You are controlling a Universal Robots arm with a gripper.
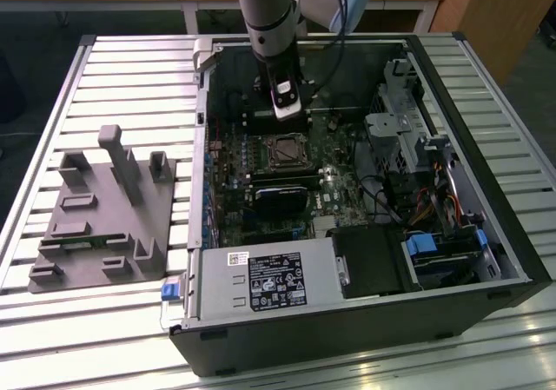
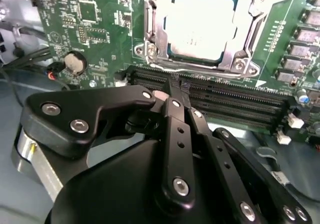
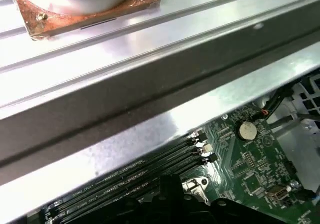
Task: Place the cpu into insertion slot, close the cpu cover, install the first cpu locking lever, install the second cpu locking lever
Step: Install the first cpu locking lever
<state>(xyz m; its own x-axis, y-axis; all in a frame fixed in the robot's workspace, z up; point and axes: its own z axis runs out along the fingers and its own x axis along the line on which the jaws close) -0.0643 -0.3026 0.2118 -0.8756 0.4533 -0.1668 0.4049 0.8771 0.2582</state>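
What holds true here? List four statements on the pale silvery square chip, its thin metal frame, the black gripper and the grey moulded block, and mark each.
1. The pale silvery square cpu sits in the black-rimmed insertion slot. True.
2. The thin silvery cpu cover stands raised. False: it lies flat around the chip.
3. The black gripper grips the cpu. False: it is over the long black memory slots, beside the socket.
4. A grey moulded fixture lies on the slatted table, at the exterior view's left of the computer case. True.
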